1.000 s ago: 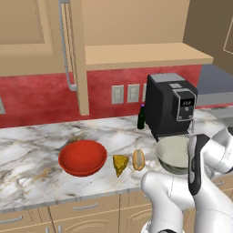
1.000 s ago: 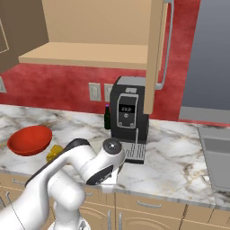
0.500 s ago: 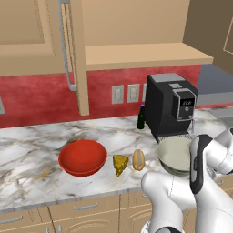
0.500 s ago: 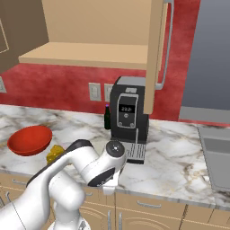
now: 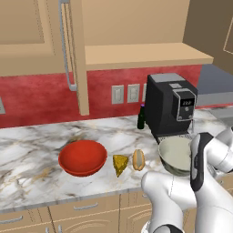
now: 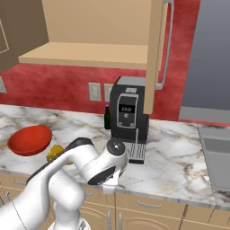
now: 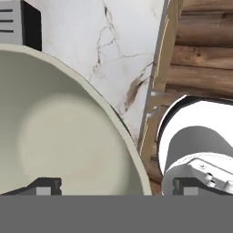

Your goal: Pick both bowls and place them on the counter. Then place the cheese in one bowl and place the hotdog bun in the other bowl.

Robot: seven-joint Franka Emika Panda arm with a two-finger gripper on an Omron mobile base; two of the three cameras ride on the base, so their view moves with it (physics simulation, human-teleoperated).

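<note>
The grey-green bowl (image 5: 175, 154) with its cream inside stands on the marble counter (image 5: 36, 136) in front of the coffee machine. In the hand view my gripper (image 7: 117, 187) is open just above this bowl (image 7: 54, 127), one fingertip (image 7: 43, 186) over the inside and the other outside the rim, near the counter's edge. My forearm hides the hand in the left base view. The red bowl (image 5: 83, 158) sits on the counter to the left. Between the two bowls lie the yellow cheese (image 5: 120, 164) and the tan hotdog bun (image 5: 138, 159), side by side. The right base view shows the red bowl (image 6: 29, 140) and the cheese (image 6: 56, 152).
A black coffee machine (image 5: 170, 109) stands right behind the grey-green bowl, with a dark bottle (image 5: 141, 118) at its left. An open cabinet door (image 5: 75, 54) hangs above the counter. A sink (image 6: 218, 157) lies at the far right. The counter's front edge (image 7: 154, 77) runs close beside the bowl.
The jaws have gone from shut on the grey-green bowl's rim to wide open. The bowl stays in place on the counter.
</note>
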